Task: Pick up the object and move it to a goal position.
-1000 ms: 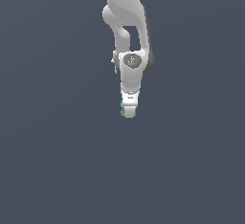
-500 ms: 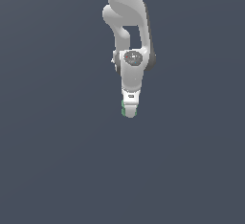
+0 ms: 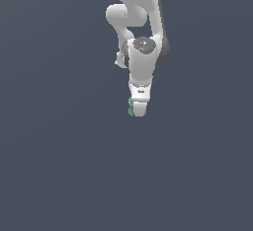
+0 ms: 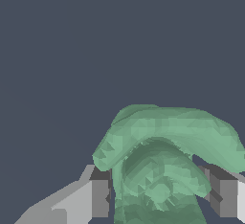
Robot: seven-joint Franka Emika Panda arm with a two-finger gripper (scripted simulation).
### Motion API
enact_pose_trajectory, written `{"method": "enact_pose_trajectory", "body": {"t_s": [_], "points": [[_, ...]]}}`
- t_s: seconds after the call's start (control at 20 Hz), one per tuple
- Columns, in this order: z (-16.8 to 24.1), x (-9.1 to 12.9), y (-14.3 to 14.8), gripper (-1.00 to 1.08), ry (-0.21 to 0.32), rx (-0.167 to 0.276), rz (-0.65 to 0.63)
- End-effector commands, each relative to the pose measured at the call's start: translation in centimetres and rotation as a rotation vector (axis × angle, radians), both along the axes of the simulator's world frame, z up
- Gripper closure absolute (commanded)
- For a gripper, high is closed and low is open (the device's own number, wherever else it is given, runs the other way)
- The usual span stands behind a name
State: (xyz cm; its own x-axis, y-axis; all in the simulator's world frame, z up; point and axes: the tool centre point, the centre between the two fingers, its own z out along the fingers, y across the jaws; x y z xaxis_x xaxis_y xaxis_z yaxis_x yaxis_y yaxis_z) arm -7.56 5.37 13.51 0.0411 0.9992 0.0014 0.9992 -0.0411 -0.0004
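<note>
The object is a lumpy, matte green thing with curved ridges, and it sits between my two grey finger pads in the wrist view. My gripper is shut on it, one pad against each side. In the exterior view the white arm hangs down from above, and only a green sliver of the object shows at the exterior view's left edge of the gripper. The rest of it is hidden behind the white fingers. No surface shows beneath the object.
Plain dark grey-blue ground fills everything around the arm in both views. No other objects, edges or goal marker show.
The gripper and the green object in it have risen a little in the exterior view. The wrist has shifted slightly toward the exterior view's right. The grip looks unchanged.
</note>
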Motion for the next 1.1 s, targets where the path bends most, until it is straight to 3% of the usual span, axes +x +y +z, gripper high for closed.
{"method": "enact_pose_trajectory", "body": {"t_s": [0.0, 0.7, 1.05], "points": [[2.3, 0.6, 0.6, 1.08, 0.000, 0.001, 0.001], [15.9, 4.4, 3.9, 1.08, 0.000, 0.001, 0.000], [20.8, 6.0, 5.1, 1.08, 0.000, 0.000, -0.001]]}}
